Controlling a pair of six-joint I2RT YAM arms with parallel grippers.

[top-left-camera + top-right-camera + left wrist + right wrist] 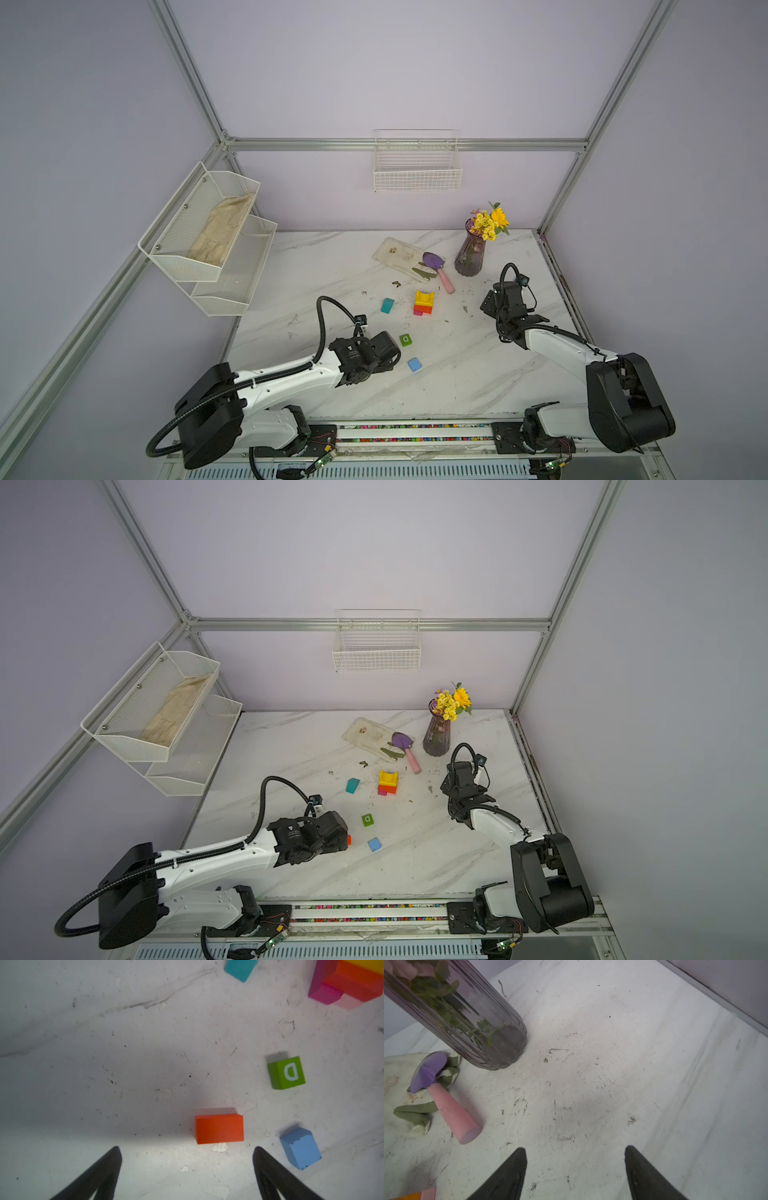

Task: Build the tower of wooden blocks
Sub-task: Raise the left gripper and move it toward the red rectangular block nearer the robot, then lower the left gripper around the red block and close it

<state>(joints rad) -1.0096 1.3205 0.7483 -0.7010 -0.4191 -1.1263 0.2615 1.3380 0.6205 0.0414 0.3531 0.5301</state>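
- Vase [469, 257] w/ yellow flowers stands back-R on table [332, 266], just beside trowel [438, 272]. Trowel blade rests on white tray [392, 251] w/ green leaf scraps.
- Wire basket [417, 166] on back wall and mesh rack [208, 237] w/ cloth on L wall, both well apart from the blocks.
- Mid-table: tower [424, 303], pink/magenta at base, red-orange above, yellow on top. Beside it but apart lies teal block [387, 305].
- Loose near L gripper [186, 1149]: green "D" block [406, 340] and blue block [414, 365]. Green one sits roughly between gripper and tower.
- L gripper: fingers spread wide, holding nothing. Just ahead of the tips lies orange block [219, 1128], flat, not between them, off-centre toward the finger nearer the blue block.
- R gripper [575, 1148]: fingers apart, nothing held, over bare scuffed table near vase base and trowel handle. Tower shows only as a sliver at a corner of R wrist view.
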